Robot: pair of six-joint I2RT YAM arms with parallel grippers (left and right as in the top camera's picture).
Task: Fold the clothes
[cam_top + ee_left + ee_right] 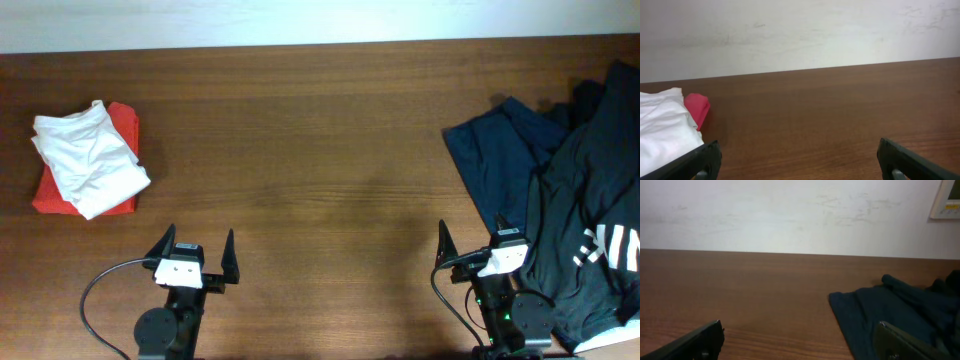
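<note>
Currently: left gripper (pixel 200 242), jaws wide, empty. Right gripper (pixel 471 238), jaws wide, empty. Dark T-shirt (pixel 590 185) overlapping navy garment (pixel 490 150), heaped just outboard of my right gripper. Risk: I pinch both layers together, dragging the navy garment along.

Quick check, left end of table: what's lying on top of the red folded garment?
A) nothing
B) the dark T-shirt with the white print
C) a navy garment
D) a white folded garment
D: the overhead view shows a white folded garment lying on top of the red folded garment, whose edges show around it. The left wrist view shows the same pair.
</note>
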